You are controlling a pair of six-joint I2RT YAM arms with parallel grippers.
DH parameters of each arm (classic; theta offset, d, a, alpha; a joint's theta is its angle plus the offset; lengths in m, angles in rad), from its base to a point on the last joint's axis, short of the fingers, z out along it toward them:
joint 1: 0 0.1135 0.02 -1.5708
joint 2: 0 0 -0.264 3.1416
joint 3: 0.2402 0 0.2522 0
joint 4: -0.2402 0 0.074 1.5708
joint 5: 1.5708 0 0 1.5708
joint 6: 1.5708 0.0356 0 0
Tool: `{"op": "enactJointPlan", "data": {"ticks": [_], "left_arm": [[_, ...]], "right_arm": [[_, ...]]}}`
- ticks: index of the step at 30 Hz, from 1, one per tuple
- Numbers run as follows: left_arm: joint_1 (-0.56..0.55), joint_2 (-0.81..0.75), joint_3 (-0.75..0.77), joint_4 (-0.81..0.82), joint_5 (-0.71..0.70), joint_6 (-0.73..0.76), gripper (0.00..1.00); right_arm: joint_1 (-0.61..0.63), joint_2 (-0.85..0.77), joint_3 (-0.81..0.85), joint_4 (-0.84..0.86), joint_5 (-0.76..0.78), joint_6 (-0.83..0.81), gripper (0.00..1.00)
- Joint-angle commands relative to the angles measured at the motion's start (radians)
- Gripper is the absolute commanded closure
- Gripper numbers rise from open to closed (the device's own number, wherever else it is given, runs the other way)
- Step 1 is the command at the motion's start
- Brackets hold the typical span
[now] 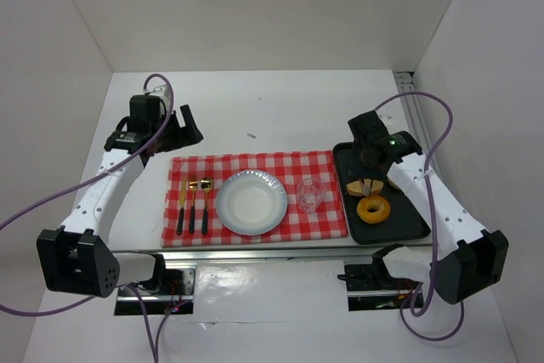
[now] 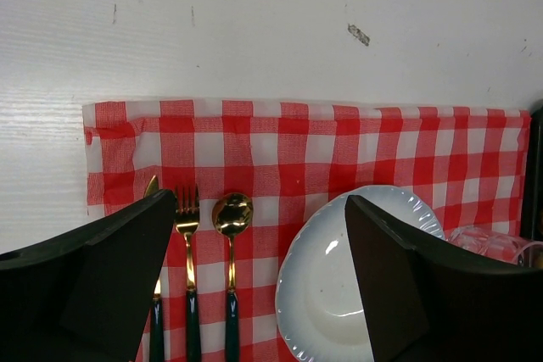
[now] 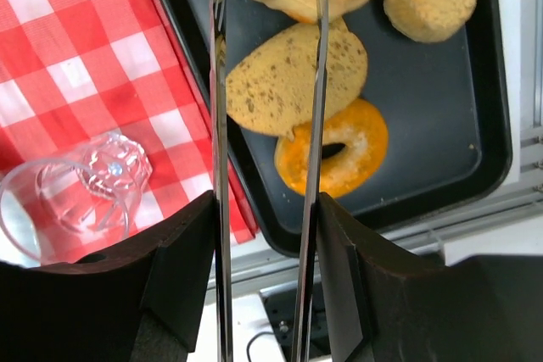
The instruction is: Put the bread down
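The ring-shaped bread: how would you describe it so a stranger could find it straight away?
Find the black tray at the right end of the red checked cloth. Among the pieces on it, look nearest the front edge, just in front of the flat speckled slice between the right gripper's tongs. That ring is orange and the only piece with a hole.

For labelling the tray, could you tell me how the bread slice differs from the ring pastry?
The bread slice is a solid, speckled tan oval; the ring pastry is orange-yellow with a hole in its middle. The bread slice seems to overlap the ring pastry's upper edge, so the ring pastry is partly covered. Both lie in the black tray.
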Motion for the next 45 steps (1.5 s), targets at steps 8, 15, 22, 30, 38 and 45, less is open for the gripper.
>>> {"op": "enactJointPlan", "data": {"ticks": [8, 15, 22, 30, 38, 45], "left_arm": [[-0.001, 0.001, -0.013, 0.027, 0.002, 0.006, 0.06], [-0.001, 0.01, -0.013, 0.027, 0.002, 0.006, 0.06], [-0.001, 0.01, -0.013, 0.027, 0.002, 0.006, 0.06], [-0.001, 0.01, -0.004, 0.027, -0.007, -0.005, 0.06], [-0.001, 0.029, 0.05, -0.038, -0.136, -0.046, 0.05], [-0.001, 0.018, 0.059, -0.085, -0.213, -0.088, 0.05]], "right_arm": [[-0.012, 0.105, -0.048, 0.174, 0.002, -0.058, 0.42], [-0.012, 0.125, -0.029, 0.155, 0.031, -0.058, 0.67], [-0.012, 0.082, 0.012, 0.093, 0.031, -0.048, 0.99], [0.028, -0.007, 0.145, 0.062, -0.064, -0.088, 1.0], [0.338, 0.072, 0.274, 0.164, -0.219, -0.098, 1.0], [0.707, 0.181, 0.213, 0.284, -0.162, -0.098, 1.0]]}}
